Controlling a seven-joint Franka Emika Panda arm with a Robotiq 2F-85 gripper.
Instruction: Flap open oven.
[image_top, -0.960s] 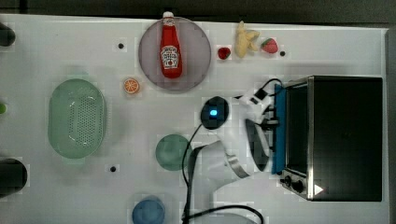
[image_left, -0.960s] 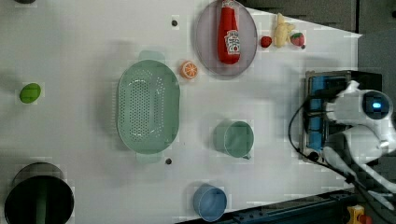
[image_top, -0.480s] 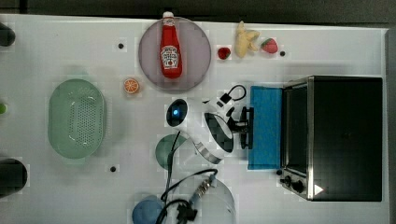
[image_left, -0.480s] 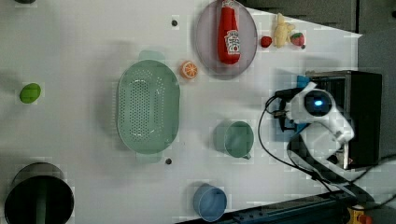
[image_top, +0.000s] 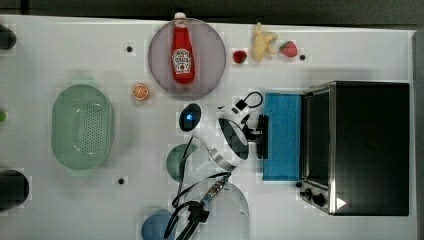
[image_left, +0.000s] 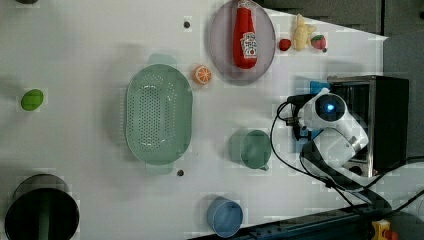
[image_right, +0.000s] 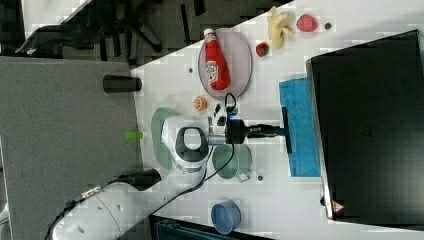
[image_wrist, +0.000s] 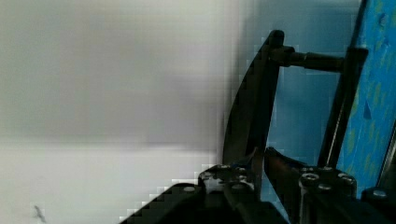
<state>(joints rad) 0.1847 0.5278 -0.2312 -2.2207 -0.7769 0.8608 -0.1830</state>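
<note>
White arm (image_top: 227, 150) w/ black joint panels, black cables, blue LED, screws.

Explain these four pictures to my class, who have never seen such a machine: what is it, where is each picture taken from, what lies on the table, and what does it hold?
It is a white robot arm with a two-fingered hand. Three cameras look down on the white table from different sides; the fourth rides on the wrist, close to the fingers. The hand is shut on the dark bar handle of the oven, whose blue glass door lies flapped open and flat. Also on the table: a ketchup bottle on a plate, a green colander, a green cup, a blue cup, an orange slice and small toy foods.
</note>
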